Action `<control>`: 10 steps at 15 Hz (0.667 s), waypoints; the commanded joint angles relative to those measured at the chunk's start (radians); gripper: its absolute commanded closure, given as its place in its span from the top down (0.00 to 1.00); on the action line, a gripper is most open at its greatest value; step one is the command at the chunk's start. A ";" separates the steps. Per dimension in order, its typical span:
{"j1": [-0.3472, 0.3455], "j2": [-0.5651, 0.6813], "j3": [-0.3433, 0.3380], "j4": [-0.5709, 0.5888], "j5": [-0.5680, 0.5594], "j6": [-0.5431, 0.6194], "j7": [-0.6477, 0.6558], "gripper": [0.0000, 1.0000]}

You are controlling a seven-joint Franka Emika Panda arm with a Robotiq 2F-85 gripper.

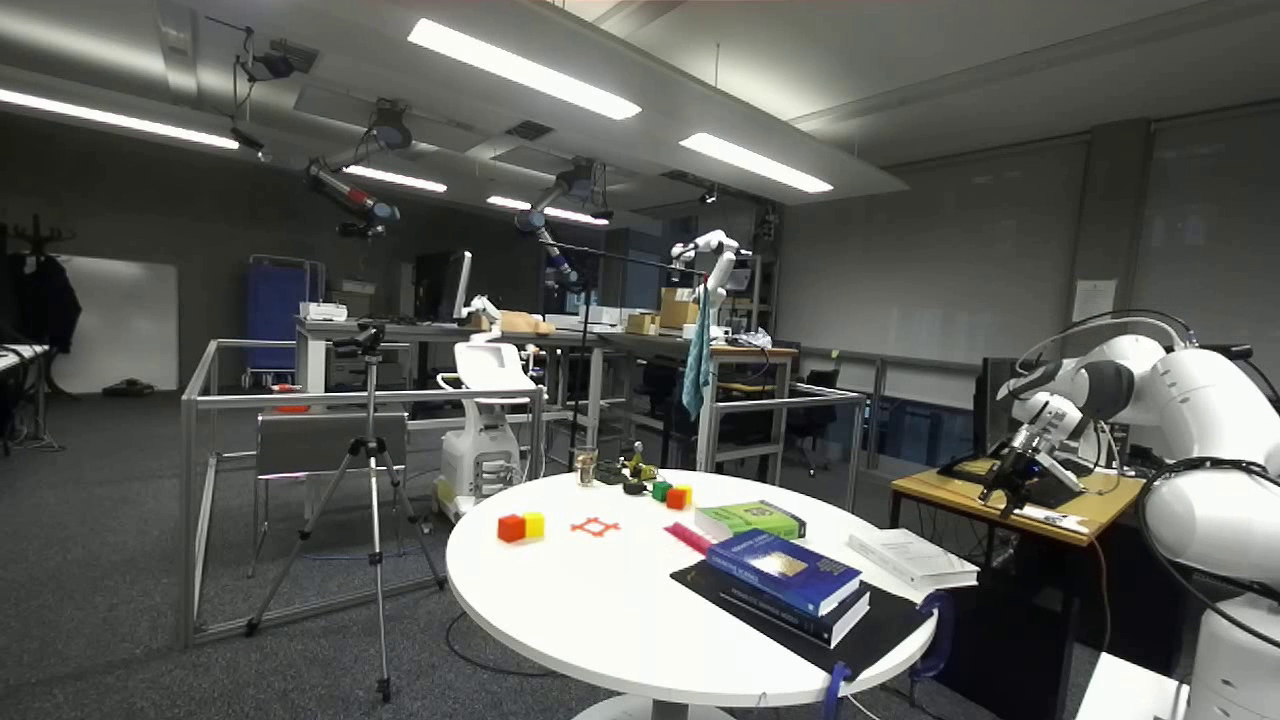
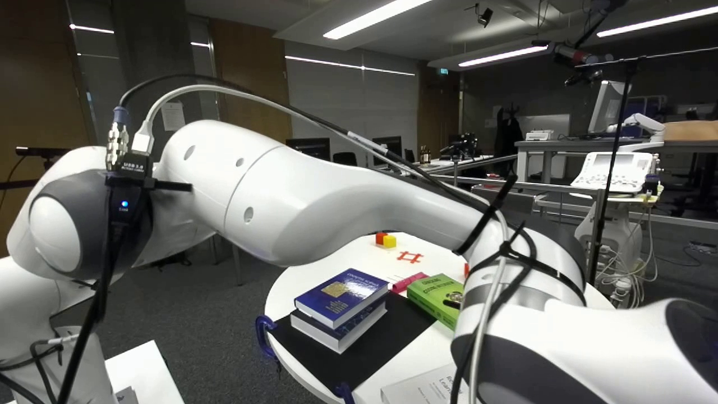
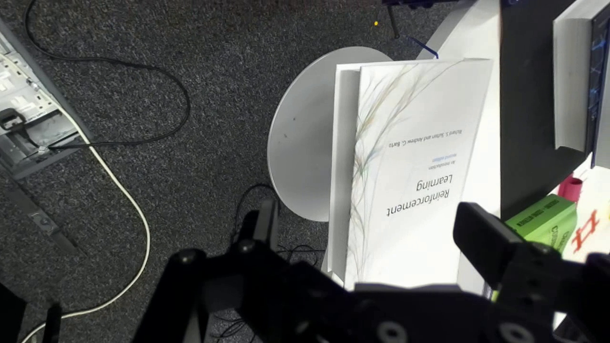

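Round white table [image 1: 600, 590] under pale, grass-patterned Reinforcement Learning book [image 3: 410, 166], gripper [image 3: 367, 216] jaws apart.

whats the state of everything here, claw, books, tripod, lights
claw: open, holding nothing
white book: closed, lying flat, cover up
blue book: closed, lying on the dark book
dark book: closed, under the blue book
green book: closed, lying flat
tripod: standing, legs spread
ceiling lights: on

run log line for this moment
claw: open, empty | nearest: Reinforcement Learning book, face up on round white table | on black mat: two stacked books
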 commanded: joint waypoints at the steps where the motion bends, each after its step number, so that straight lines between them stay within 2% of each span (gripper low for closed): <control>1: -0.059 0.096 0.048 0.161 0.018 -0.115 0.056 1.00; 6: -0.096 0.188 0.084 0.264 0.005 -0.191 0.079 1.00; 7: -0.087 0.198 0.066 0.266 0.019 -0.195 0.076 1.00; 10: -0.082 0.239 0.069 0.283 0.021 -0.190 0.083 1.00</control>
